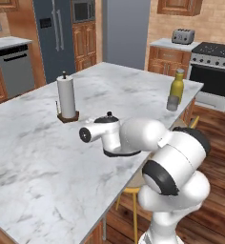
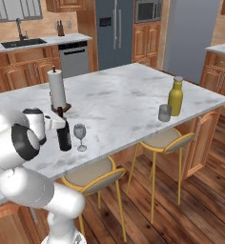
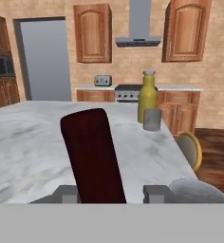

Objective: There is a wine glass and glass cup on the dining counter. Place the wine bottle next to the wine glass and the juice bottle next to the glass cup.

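Dark-glassed, the wine bottle (image 2: 64, 135) is standing on the desk (image 2: 128, 102) just beside the wine glass (image 2: 79, 136), with the pincer (image 3: 110, 193) open around its neck. Any sideways drag while backing away is risking tipping the bottle into that glass.

Your dining counter (image 2: 119, 102) carries a paper towel holder (image 2: 57, 90), the wine bottle (image 2: 63, 135) just beside the wine glass (image 2: 79, 136), and the juice bottle (image 2: 175, 97) beside the glass cup (image 2: 164, 113).
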Robot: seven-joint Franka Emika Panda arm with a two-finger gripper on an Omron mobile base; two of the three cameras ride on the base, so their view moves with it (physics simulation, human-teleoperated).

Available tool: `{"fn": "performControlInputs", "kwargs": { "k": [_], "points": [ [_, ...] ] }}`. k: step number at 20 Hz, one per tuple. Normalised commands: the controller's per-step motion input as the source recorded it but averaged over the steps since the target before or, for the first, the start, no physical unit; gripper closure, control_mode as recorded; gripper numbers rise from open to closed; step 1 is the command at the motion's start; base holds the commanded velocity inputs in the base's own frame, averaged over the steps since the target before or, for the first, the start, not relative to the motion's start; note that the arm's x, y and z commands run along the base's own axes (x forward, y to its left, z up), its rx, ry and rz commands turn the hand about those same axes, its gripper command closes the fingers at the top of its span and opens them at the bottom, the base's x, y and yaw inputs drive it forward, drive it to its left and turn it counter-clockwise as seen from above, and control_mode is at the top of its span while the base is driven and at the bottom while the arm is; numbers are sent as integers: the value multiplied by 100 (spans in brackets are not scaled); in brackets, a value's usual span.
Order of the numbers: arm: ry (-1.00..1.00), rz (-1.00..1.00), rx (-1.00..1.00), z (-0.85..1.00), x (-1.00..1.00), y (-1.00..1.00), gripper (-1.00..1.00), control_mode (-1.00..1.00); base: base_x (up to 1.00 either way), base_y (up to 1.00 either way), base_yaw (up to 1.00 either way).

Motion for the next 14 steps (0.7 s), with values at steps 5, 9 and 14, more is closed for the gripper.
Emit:
{"fn": "performControlInputs", "kwargs": {
  "k": [5, 9, 14],
  "points": [
    [-1, 0, 13, -39, -29, -15, 100, -100, 0, 0, 0],
    [0, 0, 11, -40, -29, -12, 100, -100, 0, 0, 0],
    [-3, 0, 2, -50, -33, -1, 100, -100, 0, 0, 0]
  ]
}}
